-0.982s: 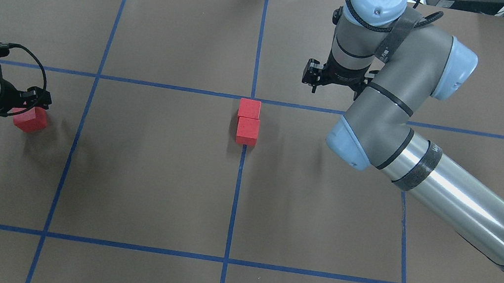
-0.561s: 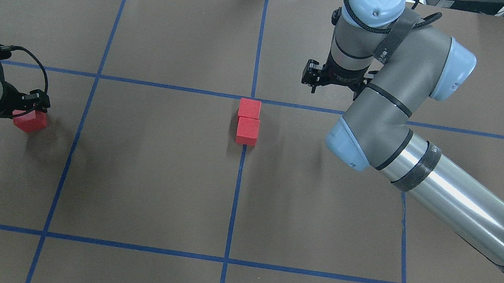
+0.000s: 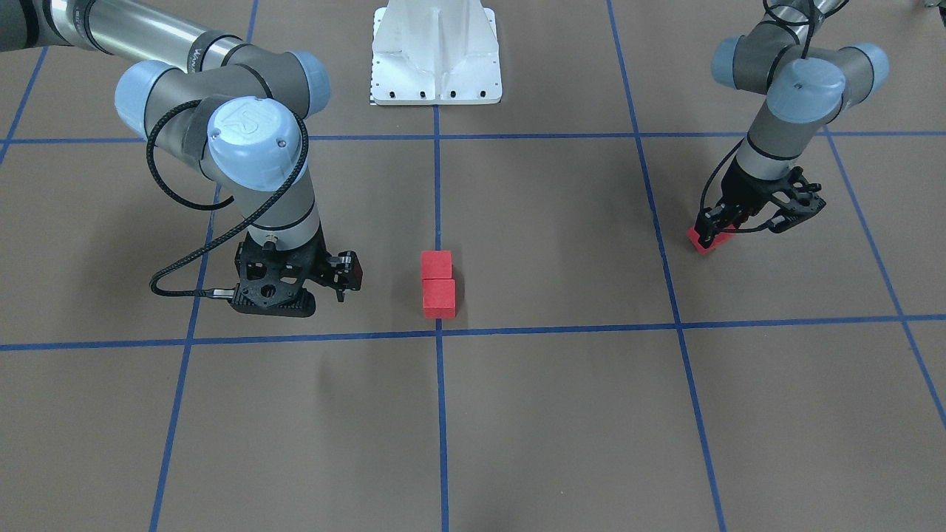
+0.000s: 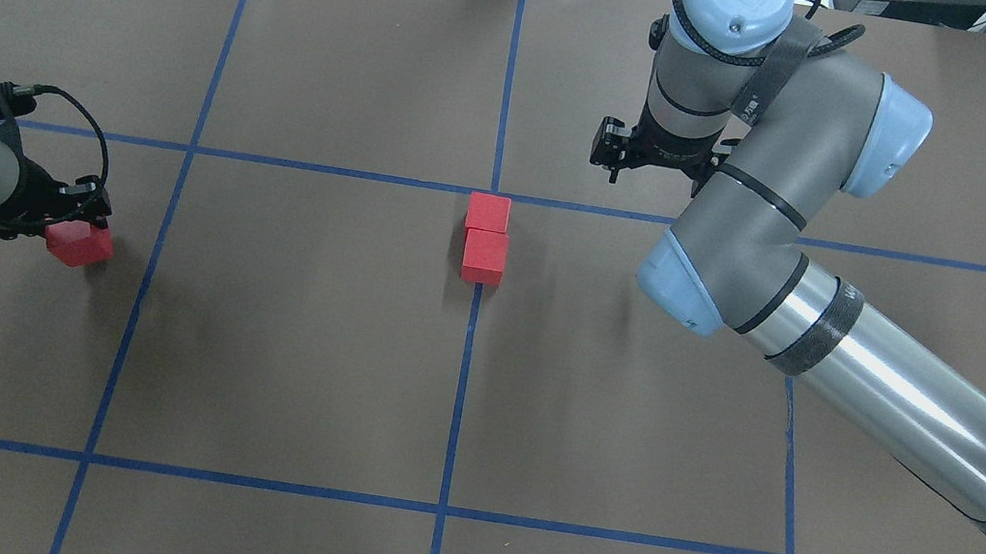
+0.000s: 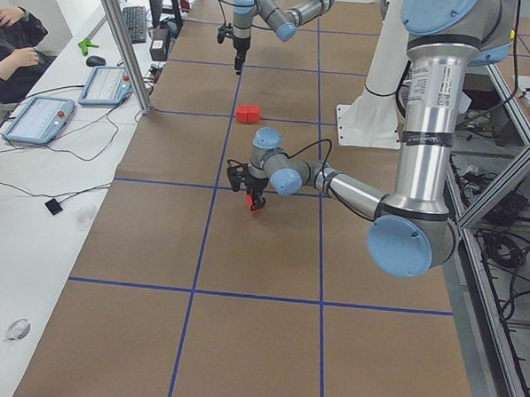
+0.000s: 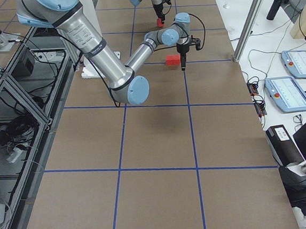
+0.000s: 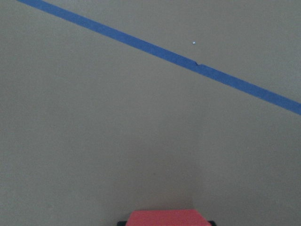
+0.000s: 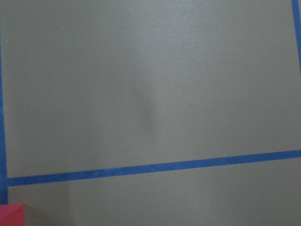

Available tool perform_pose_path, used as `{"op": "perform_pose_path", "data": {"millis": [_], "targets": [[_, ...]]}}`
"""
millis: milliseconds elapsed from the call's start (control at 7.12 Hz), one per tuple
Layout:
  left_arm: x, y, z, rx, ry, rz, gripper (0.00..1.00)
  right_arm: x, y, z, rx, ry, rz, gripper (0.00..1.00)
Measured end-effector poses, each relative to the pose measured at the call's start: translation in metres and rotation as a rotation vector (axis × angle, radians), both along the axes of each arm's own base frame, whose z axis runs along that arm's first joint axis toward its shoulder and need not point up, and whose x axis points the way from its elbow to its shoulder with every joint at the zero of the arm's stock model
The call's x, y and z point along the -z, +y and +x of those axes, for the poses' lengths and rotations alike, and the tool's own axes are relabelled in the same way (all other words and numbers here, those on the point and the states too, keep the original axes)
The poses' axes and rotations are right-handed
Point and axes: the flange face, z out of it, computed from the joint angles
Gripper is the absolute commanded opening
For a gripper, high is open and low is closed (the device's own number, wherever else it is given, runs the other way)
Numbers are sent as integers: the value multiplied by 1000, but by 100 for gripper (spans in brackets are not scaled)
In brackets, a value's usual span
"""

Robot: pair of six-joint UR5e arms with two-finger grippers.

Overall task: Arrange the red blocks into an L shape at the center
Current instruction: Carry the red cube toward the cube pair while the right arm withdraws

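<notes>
The left gripper [image 4: 76, 224] and its red block [image 4: 81, 247], slightly nearer the center [image 4: 454, 213].

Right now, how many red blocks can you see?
3. The far block and the near block touch at the center, along the middle blue line. The third block is out at the robot's left, pinched in the left gripper. None seems hidden.

Three red blocks [image 4: 488, 213] [image 4: 484, 256] [image 4: 79, 245] and two hands [image 3: 713, 235] [image 3: 347, 275].

3 matt red blocks [image 4: 483, 256], matt brown floor [image 4: 298, 336], smooth blue tape [image 4: 460, 390]
</notes>
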Motion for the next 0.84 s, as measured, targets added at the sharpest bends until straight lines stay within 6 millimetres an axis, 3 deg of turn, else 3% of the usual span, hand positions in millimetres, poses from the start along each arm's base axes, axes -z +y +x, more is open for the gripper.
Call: {"op": "perform_pose_path", "data": {"millis": [421, 842], "targets": [[132, -58, 45, 103, -28, -135, 0, -19, -4, 11, 11, -29, 46, 99], [230, -133, 123, 295, -22, -325, 0, -70, -32, 70, 70, -40, 128, 99]]}}
